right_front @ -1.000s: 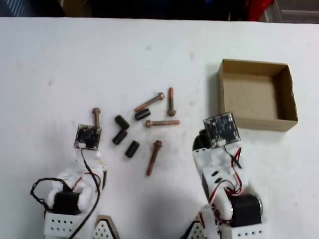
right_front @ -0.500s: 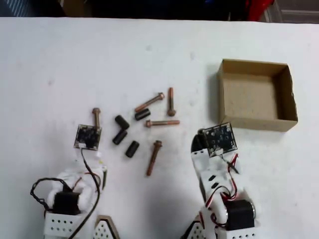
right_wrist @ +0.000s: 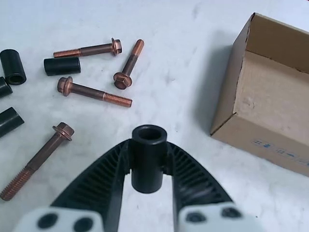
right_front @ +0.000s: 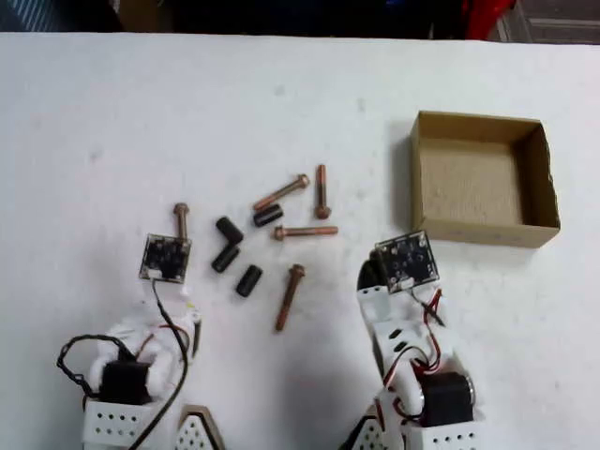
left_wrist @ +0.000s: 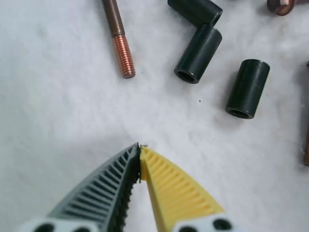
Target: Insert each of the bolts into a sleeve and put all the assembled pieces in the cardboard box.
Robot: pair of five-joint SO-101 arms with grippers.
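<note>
Yellow and grey, my left gripper (left_wrist: 140, 151) sits with its two tips pressed together and nothing between them, aimed down at the white table (right_front: 94, 112). Just ahead of it I see the threaded end of a lone bolt (left_wrist: 119, 46), lying at the left edge of the scatter with its head pointing away from the arms.

To its right lie three black sleeves on their sides. One (right_front: 229, 230) is nearest that bolt. A second (right_front: 225, 258) is against its end or very nearly; I cannot tell which. A third (right_front: 248, 279) lies just beside them, closer to the arms.

A fourth sleeve (right_front: 267, 216) lies between two copper bolts, a slanted one (right_front: 281, 192) on its far side and a level one (right_front: 305, 231) on its near side. A slanted bolt (right_front: 290, 296) lies nearest the arms, apart from the rest, and right of it an end bolt (right_front: 322, 192) lies with its head toward the arms.

Farther right, my right gripper (right_wrist: 148, 145) is clamped narrow on a held sleeve (right_wrist: 148, 166), black, its open bore facing the wrist camera, over the table between the bolts and the box. The cardboard box (right_front: 483, 127) stands open-topped at the far right, apart from that gripper.
</note>
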